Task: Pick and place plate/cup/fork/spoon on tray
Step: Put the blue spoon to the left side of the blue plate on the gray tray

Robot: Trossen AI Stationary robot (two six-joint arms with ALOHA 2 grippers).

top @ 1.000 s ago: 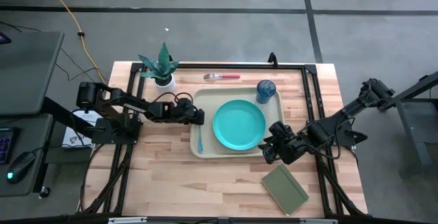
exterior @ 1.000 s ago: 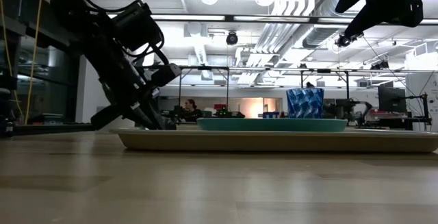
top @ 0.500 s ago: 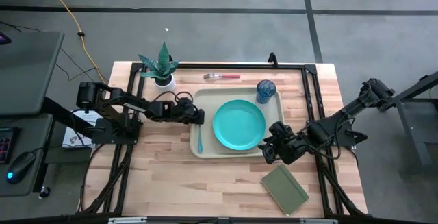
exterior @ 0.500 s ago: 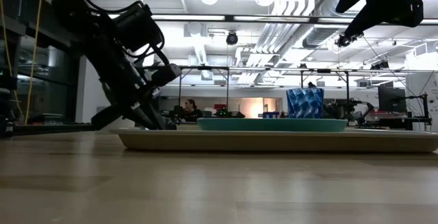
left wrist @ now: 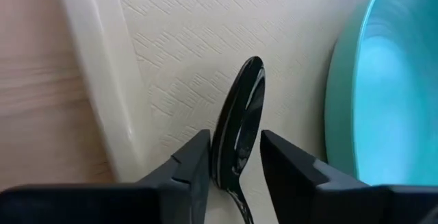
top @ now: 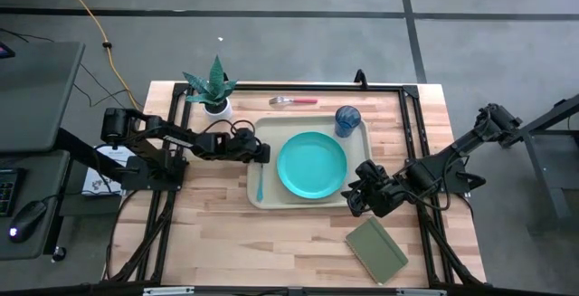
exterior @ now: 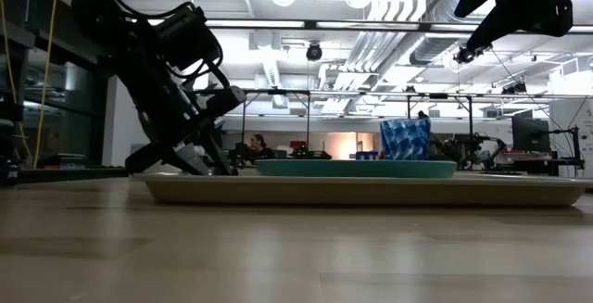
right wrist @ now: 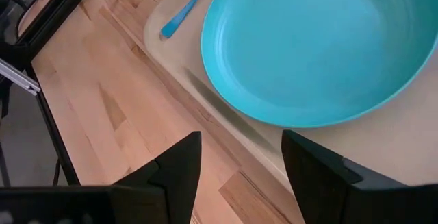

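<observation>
The beige tray point(top: 308, 204) holds the turquoise plate point(top: 312, 165), the blue cup point(top: 347, 119) in its far right corner and the blue-handled spoon point(top: 260, 186) along its left side. The spoon's handle lies flat on the tray floor. The fork point(top: 294, 100) lies on the table beyond the tray's far edge. My left gripper point(left wrist: 236, 166) slants down into the tray's left part, open, a finger on each side of the spoon's bowl point(left wrist: 236, 128). My right gripper point(right wrist: 239, 162) hovers open above the tray's near right corner, holding nothing. My left gripper has its two fingers point(left wrist: 195, 166) standing on either side of the spoon where the bowl narrows to the neck point(left wrist: 229, 183), coming slanting down from the table's left. Whether either finger touches the spoon, I cannot tell. The spoon rests on the tray.
A potted plant point(top: 215, 92) stands on the table at the far left, close to my left arm. A dark green notebook point(top: 375, 249) lies at the near right, beside my right arm. Bare wood shows along the table's near edge.
The tray has slid a little toward the table's left edge, carrying the plate, the cup and the spoon with it. All of them keep their places on the tray. Both arms stay where they were.
</observation>
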